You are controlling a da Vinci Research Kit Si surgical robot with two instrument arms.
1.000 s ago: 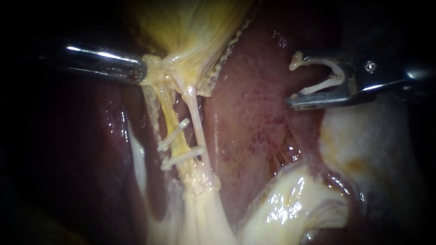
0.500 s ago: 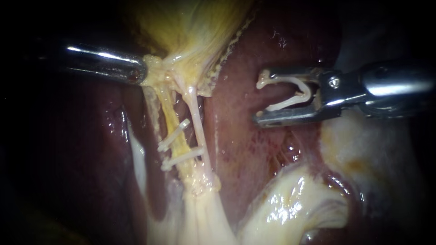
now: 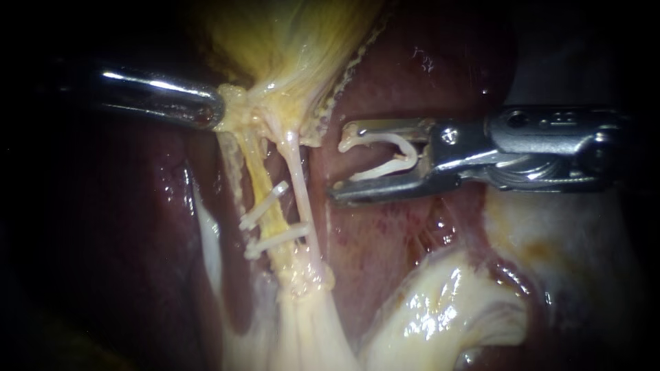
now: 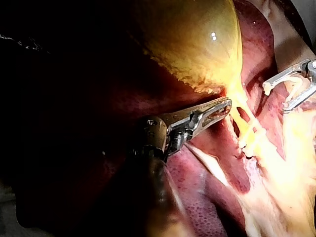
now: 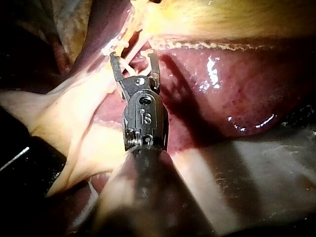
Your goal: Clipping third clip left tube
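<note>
The right instrument (image 3: pixel 339 165) lies level over the liver (image 3: pixel 385 233), its jaws spread wide yet holding a clip (image 3: pixel 410 151) between them, tips just beside a paler tube (image 3: pixel 297 172); past it the yellowish left tube (image 3: pixel 258 172) carries two set clips (image 3: pixel 265 204) low down, with bare length above; the left instrument (image 3: pixel 214 112) has its jaws closed on the gallbladder (image 3: pixel 289 41) at its neck.

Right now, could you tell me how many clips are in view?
3: an upper clip and a lower clip on the left tube, and an open clip held in my right instrument's jaws. Others may be hidden.
</note>
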